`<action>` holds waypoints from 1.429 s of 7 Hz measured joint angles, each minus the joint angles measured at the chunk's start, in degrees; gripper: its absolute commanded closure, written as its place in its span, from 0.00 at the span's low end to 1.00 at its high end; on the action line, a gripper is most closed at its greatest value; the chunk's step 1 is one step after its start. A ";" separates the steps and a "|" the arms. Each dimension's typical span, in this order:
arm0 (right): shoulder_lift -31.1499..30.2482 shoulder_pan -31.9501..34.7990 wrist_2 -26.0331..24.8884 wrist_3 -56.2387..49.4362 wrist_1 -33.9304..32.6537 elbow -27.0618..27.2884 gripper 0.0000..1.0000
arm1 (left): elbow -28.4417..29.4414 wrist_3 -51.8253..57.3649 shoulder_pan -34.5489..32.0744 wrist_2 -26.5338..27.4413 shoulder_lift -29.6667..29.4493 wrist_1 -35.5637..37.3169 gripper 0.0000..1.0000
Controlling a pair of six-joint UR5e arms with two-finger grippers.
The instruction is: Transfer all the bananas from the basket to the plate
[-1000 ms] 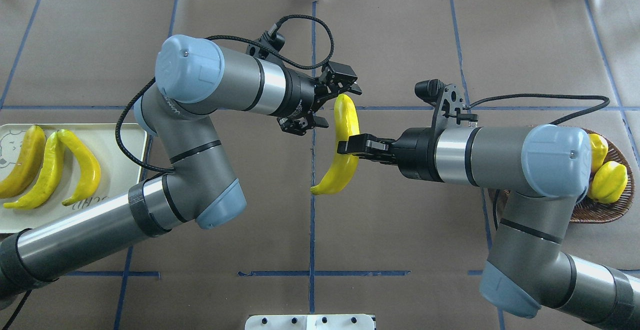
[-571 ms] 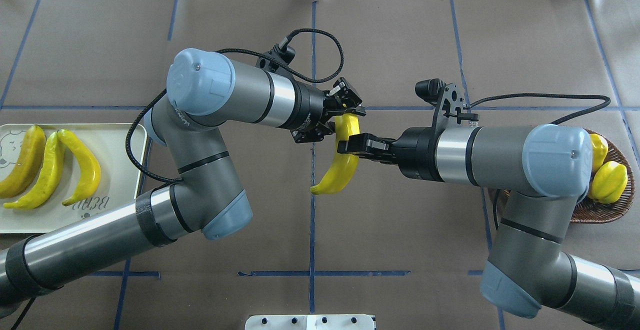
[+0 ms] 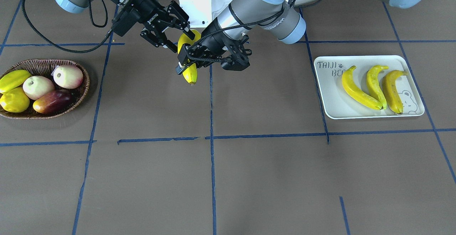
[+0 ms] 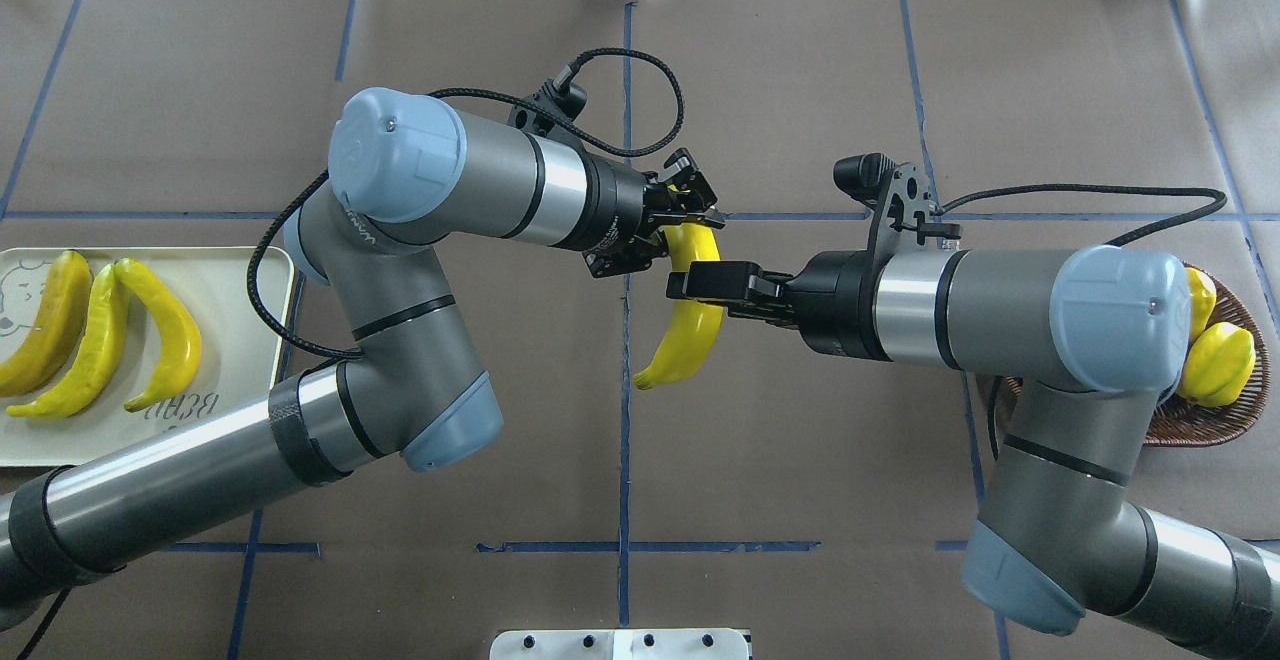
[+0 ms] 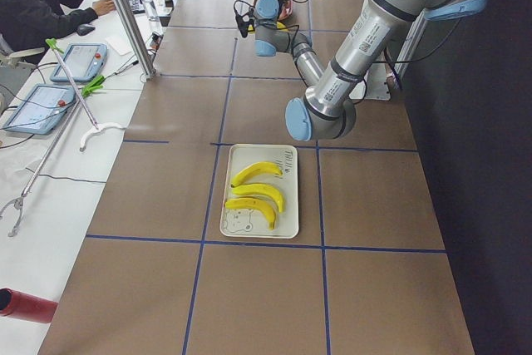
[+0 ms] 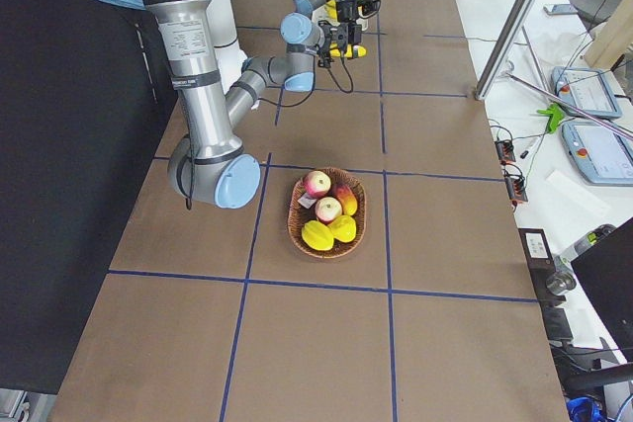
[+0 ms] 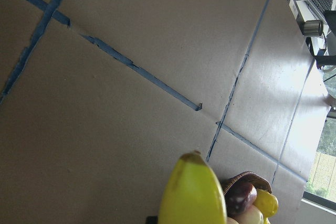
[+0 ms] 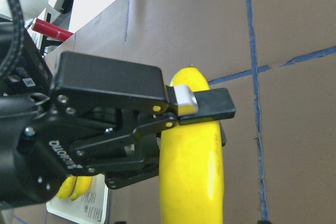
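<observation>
Mid-air hand-over of the last banana (image 4: pixel 690 340), well apart from the plate (image 4: pixel 240 290) and roughly halfway from it to the basket (image 3: pixel 85 85). Only the left gripper has it now. The left gripper (image 4: pixel 690 235) reaches in from the plate side, its fingers drawn in tight across the banana close to one end. The right gripper (image 4: pixel 700 285) comes from the side away from the plate, its fingers opening wider than the banana around its middle. The long curved remainder hangs free above the table (image 4: pixel 800 440).

Three bananas (image 4: pixel 100 340) lie side by side on the plate. The basket, at the far end of the table from the plate, holds only other fruit (image 3: pixel 37 87) — no banana shows in it.

The step in hand looks like the release. Done well, the left grip would be firm before the right lets go. Because the left holds near an end, the free length may swing or pivot once support goes. The right fingers should part fully and back straight away from the plate without dragging the skin. The carry then calls for a slow, level move and a low set-down on the bare strip of plate beside the three — clear of them.
</observation>
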 measured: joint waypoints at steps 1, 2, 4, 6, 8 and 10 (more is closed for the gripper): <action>-0.12 0.12 0.07 -0.01 -0.10 0.58 0.00 | 0.00 -0.04 -0.76 0.02 0.08 0.25 1.00; -0.56 0.41 0.27 -0.04 -0.37 1.49 0.00 | -0.02 0.13 -1.96 -0.01 0.45 1.24 1.00; -2.92 3.71 3.77 -0.36 -1.16 3.07 0.00 | -2.18 3.99 -5.28 -0.54 6.24 6.88 1.00; -5.12 13.08 13.95 -2.77 -5.68 2.89 0.00 | -12.83 19.23 -8.29 -0.13 17.41 20.74 1.00; -6.98 18.19 17.52 -13.39 -14.37 2.61 0.00 | -20.82 30.67 -8.62 4.25 28.44 32.06 1.00; -7.36 20.40 17.97 -23.30 -22.43 2.54 0.00 | -21.30 35.73 -8.48 6.82 35.25 34.15 1.00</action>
